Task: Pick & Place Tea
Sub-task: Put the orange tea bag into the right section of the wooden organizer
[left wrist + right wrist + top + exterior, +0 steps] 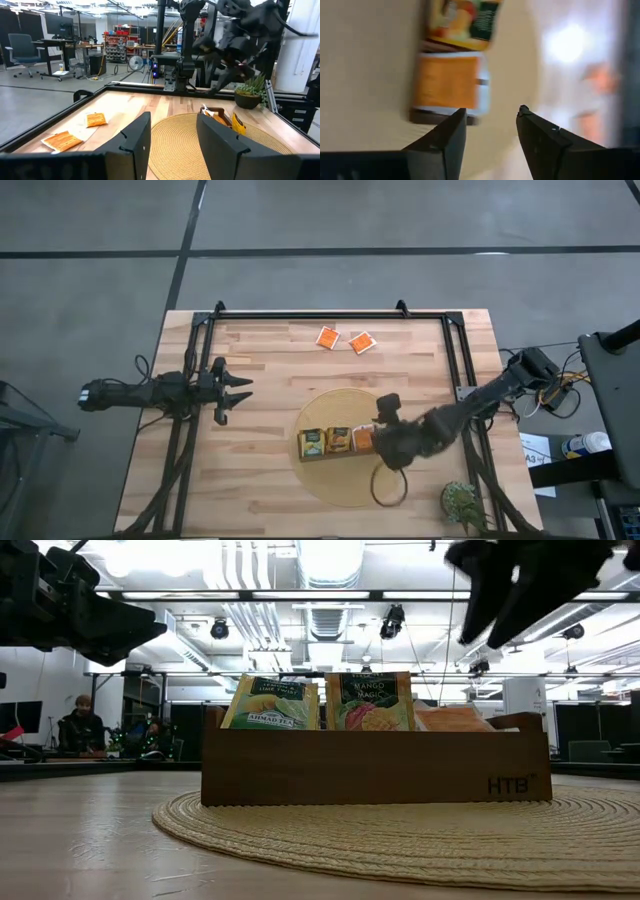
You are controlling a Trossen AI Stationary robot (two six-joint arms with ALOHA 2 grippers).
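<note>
The left end effector (236,392) hangs over the left side of the wooden surface (260,480), its fingers parted with nothing between them. It points toward the middle, and bare wood lies open between it and the round woven mat (345,485). In the left wrist view its two dark fingers (135,145) frame that mat, with clear surface along the near edge.

At the far edge of the surface, close to the black frame rail (310,313), two bright orange tea sachets (327,337) lie flat just beside each other, apart from everything else. The stretch of wood between them and the mat is open.

On the mat stands the brown wooden tray (375,775), with three compartments in a row. Going left to right in the high view, the first holds green-and-yellow sachets (312,442), the middle holds yellow-orange sachets with a dark label (339,440), and the last holds orange sachets (363,439). In the low view the first two kinds stand upright above the tray wall, while the orange ones lean lower.

The right end effector (388,442) hovers just beside the tray's right end, above the mat. Its fingers (445,142) are spread apart and hold nothing, and the right wrist view looks past them onto the orange compartment. The right arm reaches in across the right edge of the surface. A small potted plant (463,502) sits at the near right corner, close to that arm's side.
</note>
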